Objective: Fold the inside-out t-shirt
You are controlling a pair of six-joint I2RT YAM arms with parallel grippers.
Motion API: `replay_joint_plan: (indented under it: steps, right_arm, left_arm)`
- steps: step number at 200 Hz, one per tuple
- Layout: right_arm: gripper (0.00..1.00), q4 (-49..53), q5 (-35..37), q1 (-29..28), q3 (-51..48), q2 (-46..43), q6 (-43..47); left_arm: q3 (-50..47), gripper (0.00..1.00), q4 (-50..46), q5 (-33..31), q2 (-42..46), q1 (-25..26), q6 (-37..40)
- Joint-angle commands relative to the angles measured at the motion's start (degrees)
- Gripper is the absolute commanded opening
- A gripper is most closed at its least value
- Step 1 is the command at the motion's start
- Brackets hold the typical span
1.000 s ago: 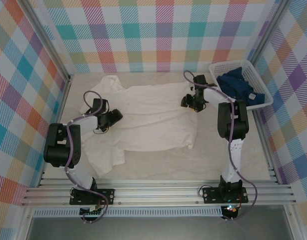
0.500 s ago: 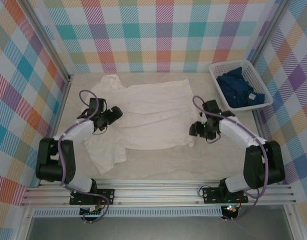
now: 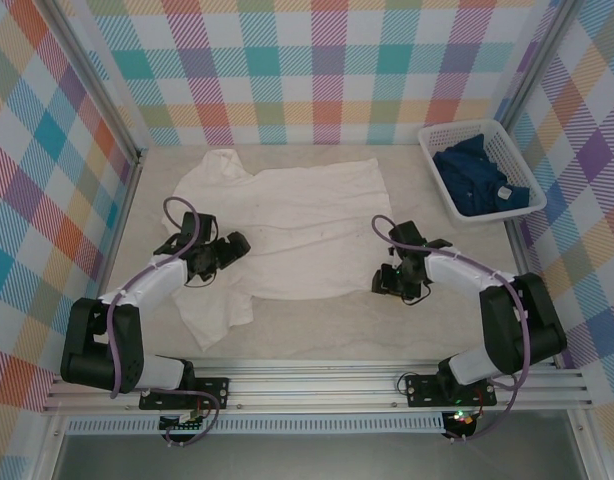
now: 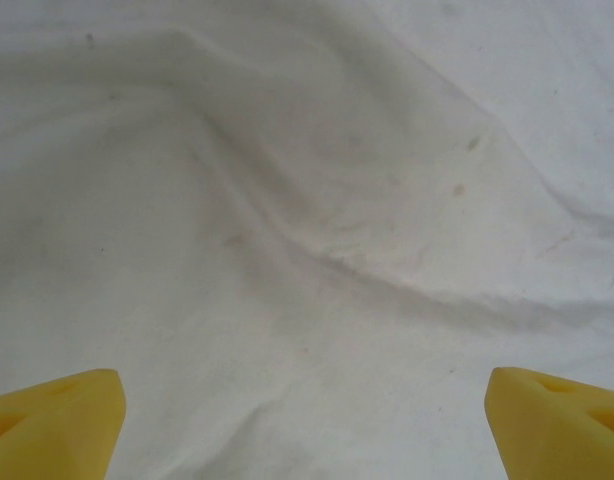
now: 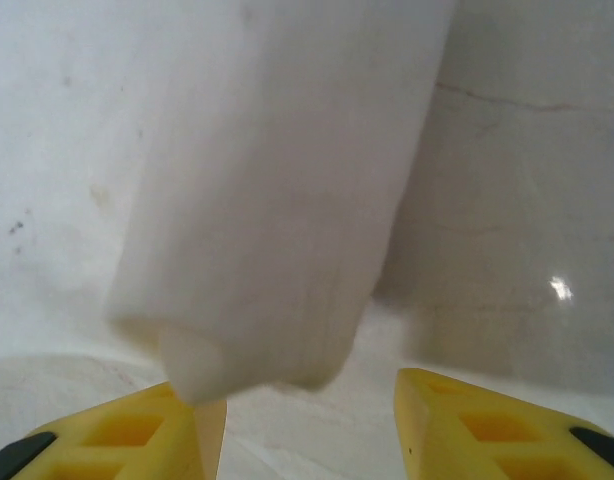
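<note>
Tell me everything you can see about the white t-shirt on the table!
The white, soft-looking short-sleeved t-shirt lies spread mostly flat on the beige table, wrinkled, with faint specks. One sleeve points to the far left, the other toward the near edge. The left hand is open above its left side. The closing right hand is at its near right corner, where the cloth bunches up.

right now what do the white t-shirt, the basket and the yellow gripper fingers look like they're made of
T-shirt: soft matte cloth, likely cotton; it wrinkles and drapes in folds.
Basket: white, probably rigid plastic; thin open-lattice walls hold their shape.
Left gripper fingers: yellow, apparently hard plastic; dull surface, crisp straight edges.
</note>
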State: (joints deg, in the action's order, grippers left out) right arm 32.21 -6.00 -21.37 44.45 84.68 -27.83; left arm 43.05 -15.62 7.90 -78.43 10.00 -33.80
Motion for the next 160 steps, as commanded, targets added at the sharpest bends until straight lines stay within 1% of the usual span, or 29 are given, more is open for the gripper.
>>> replay_joint_plan:
  steps: [1, 16, 30, 59, 92, 160]
  right_arm:
    - [0.4, -3.5, 0.4, -0.2, 0.2, 2.1, -0.2]
    - [0.28, -2.9, 1.4, -0.1, 0.8, 3.0, 0.1]
    - [0.19, -1.9, 3.1, -0.1, 1.0, 2.7, 0.1]
    - [0.11, 2.0, 6.9, -0.1, 2.2, 1.3, 0.9]
    - [0.07, 6.1, 10.3, 0.4, 4.0, 0.2, 1.9]
    - [0.09, 18.5, 19.8, 1.7, 10.1, -1.1, 6.2]
  left_arm:
    - [-1.7, 0.93, -1.4, -0.1, -0.6, 0.5, 0.2]
    - [-2.3, 0.93, -1.6, -0.7, -0.5, 0.5, 0.3]
    - [-3.1, 0.93, -1.8, -1.5, -0.4, 0.5, 0.4]
    - [-6.2, 0.93, -2.2, -5.3, 0.3, 0.5, 0.4]
    - [-8.0, 0.93, -2.4, -8.0, -0.7, 0.5, 1.1]
    - [-9.6, 0.94, -3.3, -9.5, -0.6, 0.5, 2.3]
